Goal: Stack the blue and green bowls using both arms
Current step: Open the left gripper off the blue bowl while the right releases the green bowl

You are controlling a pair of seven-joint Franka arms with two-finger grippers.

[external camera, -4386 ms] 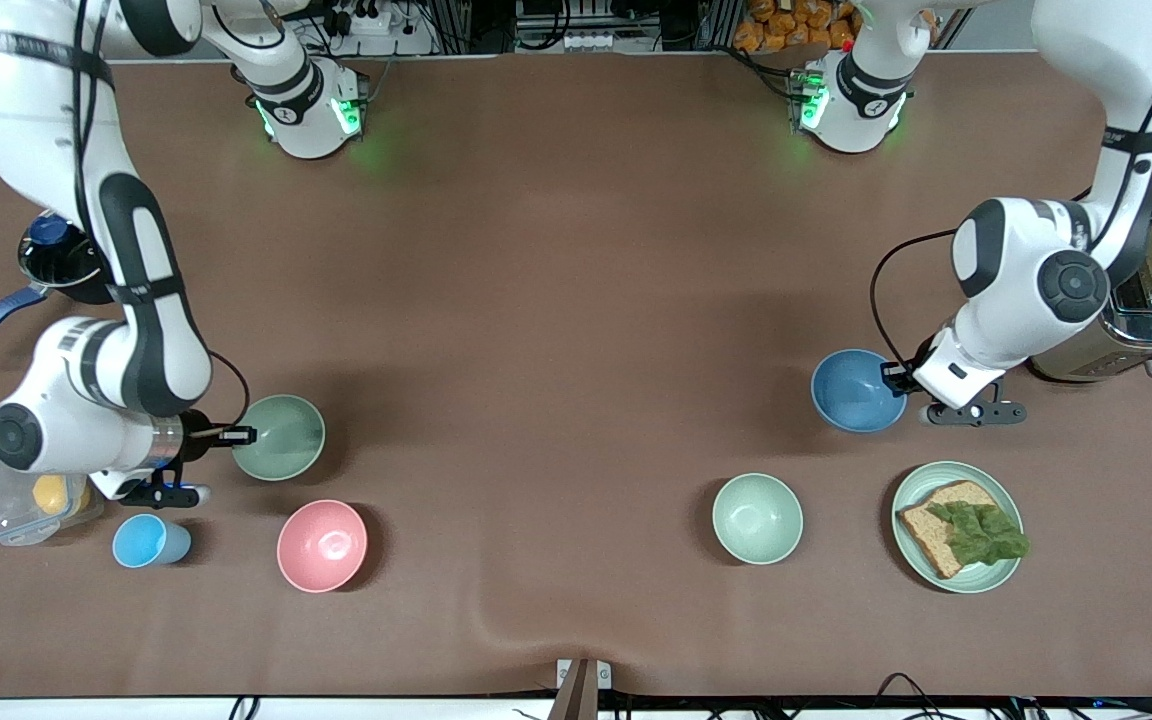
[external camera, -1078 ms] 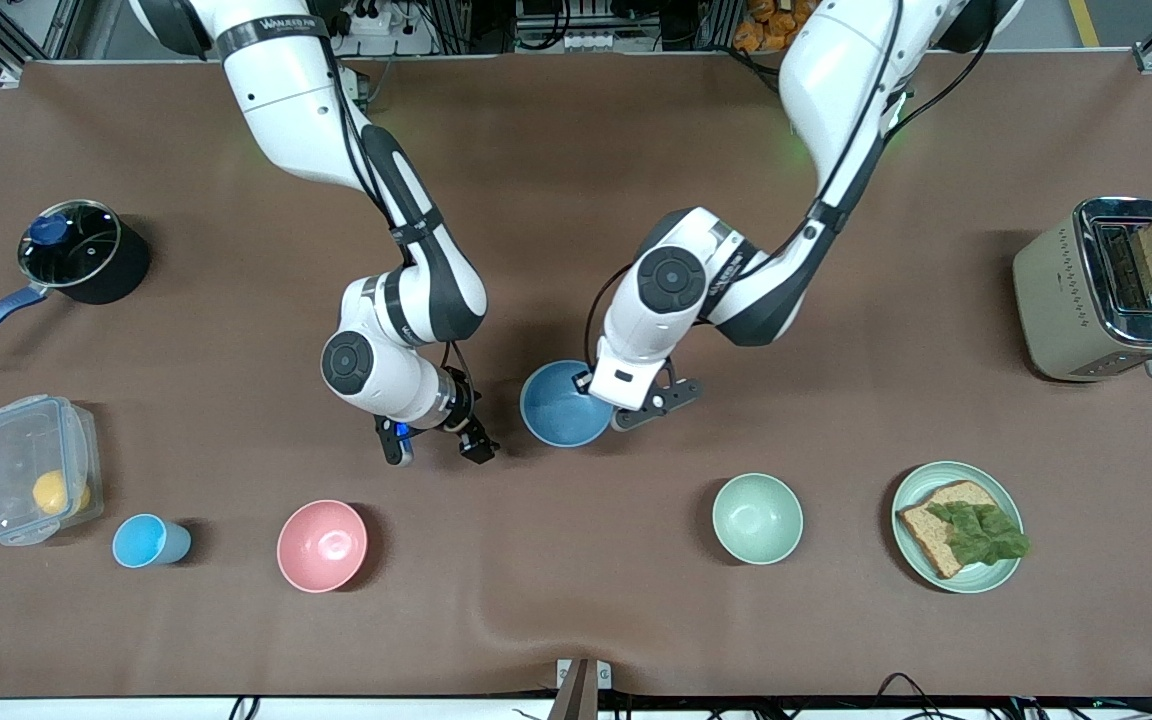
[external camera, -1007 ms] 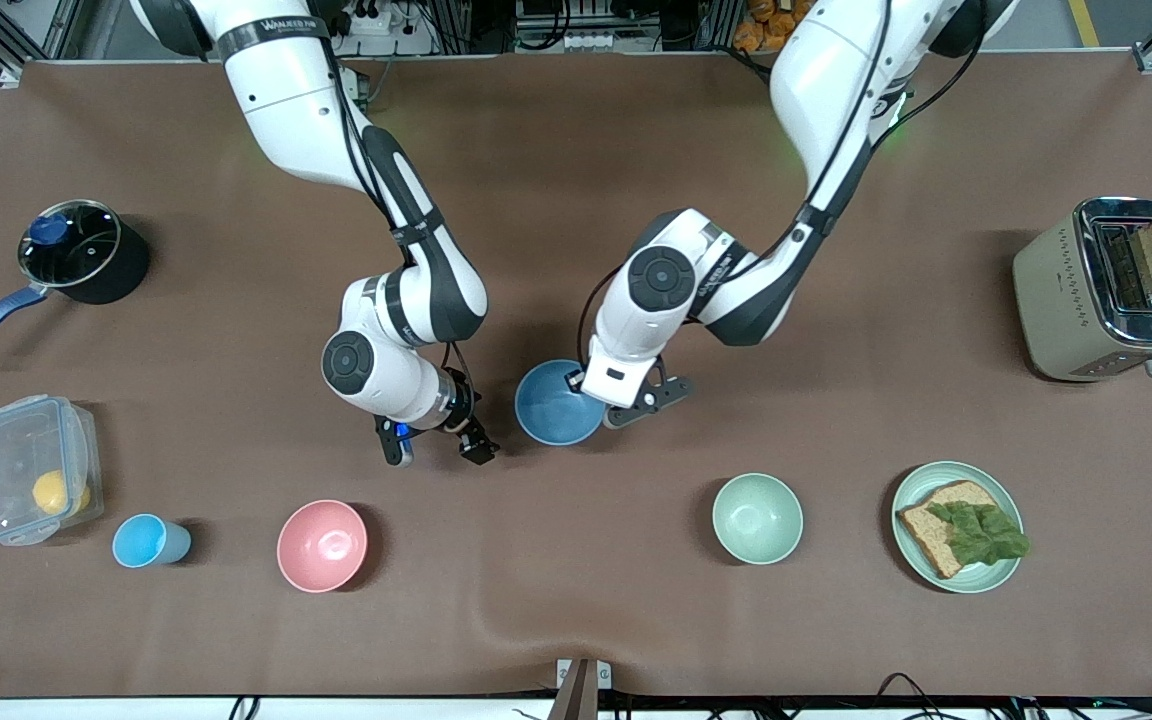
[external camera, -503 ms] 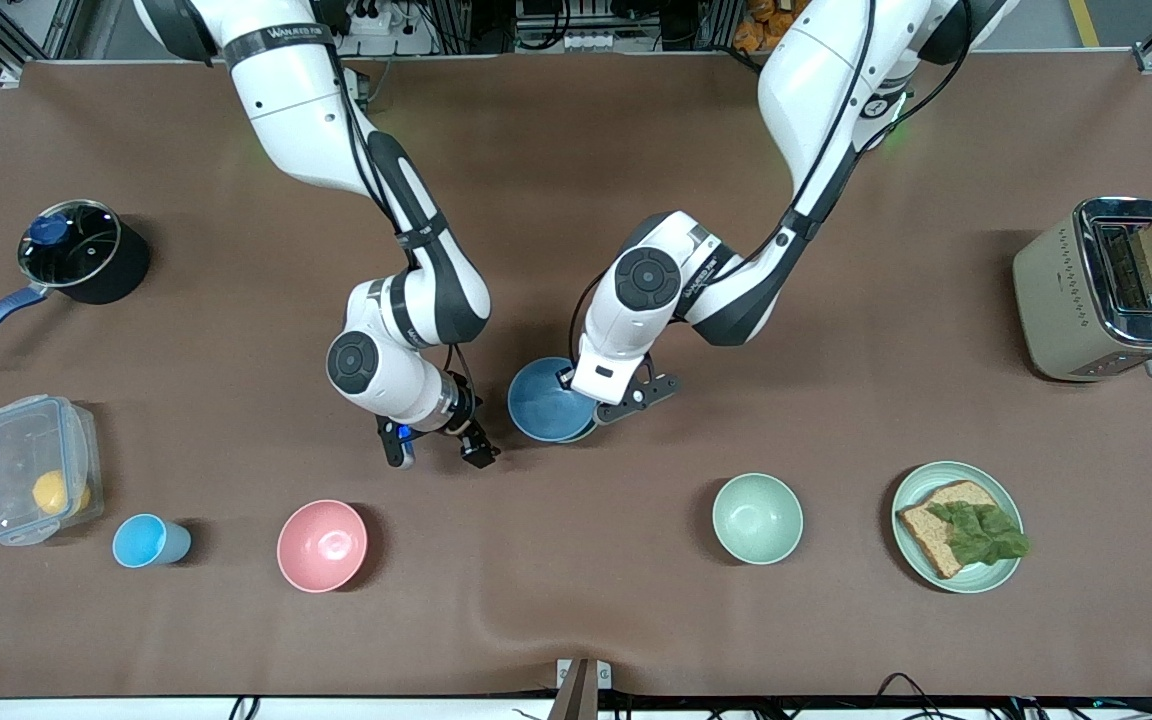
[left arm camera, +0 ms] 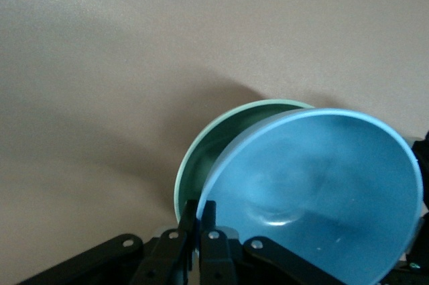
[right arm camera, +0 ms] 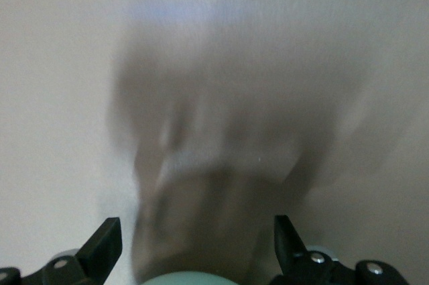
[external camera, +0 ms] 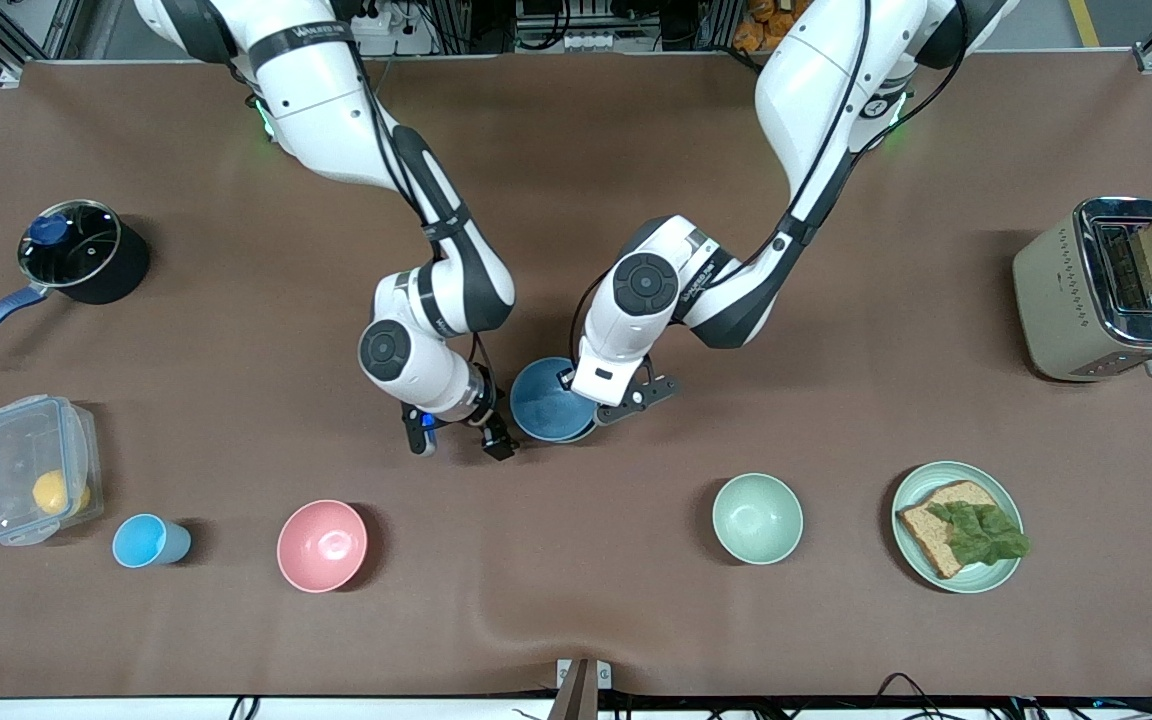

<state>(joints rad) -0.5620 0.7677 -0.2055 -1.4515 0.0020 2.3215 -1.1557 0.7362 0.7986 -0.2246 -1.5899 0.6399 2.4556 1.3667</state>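
**Operator:** Report left gripper state.

**Technician:** Clenched on the rim of the blue bowl. Confirmed in the left wrist view: two fingers pinching the rim from either side. Not confirmable in the front view; rim contact hidden there under the wrist housing.

**Operator:** Locate blue bowl.

**Technician:** Mid-table, farther from the front camera than the pink bowl and the pale mint bowl. Tilted, overlapping the green bowl.

**Operator:** Locate green bowl.

**Technician:** Directly under the blue bowl, offset to one side. Shown in the left wrist view as a broad green crescent with a dark inside. Reduced in the front view to a thin sliver at the blue bowl's edge. Contact between the two bowls: cannot tell.

**Operator:** Report right gripper state.

**Technician:** Released, gripping nothing. Positioned over bare table just beside the bowl pair, toward the right arm's end. Fingers spread wide in the right wrist view. Same view heavily blurred; shows a pale-green arc at the frame edge between the fingers. Identity of that arc: cannot tell.
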